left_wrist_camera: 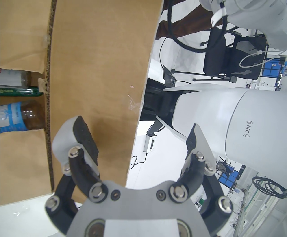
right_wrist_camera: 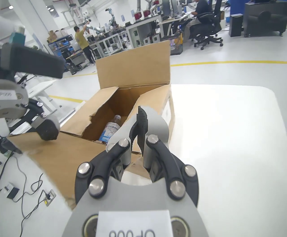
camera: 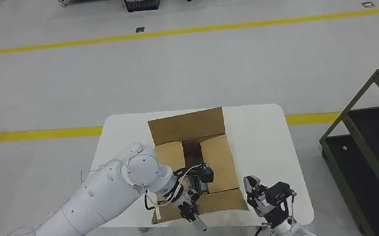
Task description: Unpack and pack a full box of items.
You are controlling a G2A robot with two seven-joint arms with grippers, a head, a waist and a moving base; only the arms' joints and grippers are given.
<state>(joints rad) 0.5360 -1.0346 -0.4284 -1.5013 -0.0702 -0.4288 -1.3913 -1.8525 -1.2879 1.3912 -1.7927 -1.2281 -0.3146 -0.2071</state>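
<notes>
- Open brown cardboard box [camera: 218, 161] sits mid-frame in the top view on the white rounded desk [camera: 264, 129]. Its rear flap stands upright and its side flaps lean inward over the opening. The near flap [camera: 216, 201] lies toward the frame's lower edge.
- Contents are still inside. The left wrist view shows three plastic bottles lying side by side past the flap's fold: a clear bottle [left_wrist_camera: 12, 77], a green bottle [left_wrist_camera: 20, 92] and a brown bottle with a blue label [left_wrist_camera: 20, 116]. Judged: unpacking has hardly started.
- Left end effector [camera: 192, 218] is at lower centre of the top view, spread wide [left_wrist_camera: 136, 125] and holding nothing. One pad [left_wrist_camera: 86, 134] is over the near flap's face [left_wrist_camera: 96, 78]; the other finger is out past the flap's free edge. Whether the pad touches the card: cannot tell.
- Right end effector [camera: 262, 192] is at lower right of the top view, beside the box's near corner. Its fingers are drawn together [right_wrist_camera: 141, 119] with nothing between them.
- Step in hand (judgement): getting the near flap out of the way so the bottles can be reached.
  - Bring both pads square across the card, well in from the edge, before closing.
  - Fold outward along the crease, slowly. The box is light, and a hard pull may drag it across the desk.
  - The closed right end effector could steady the box wall.
</notes>
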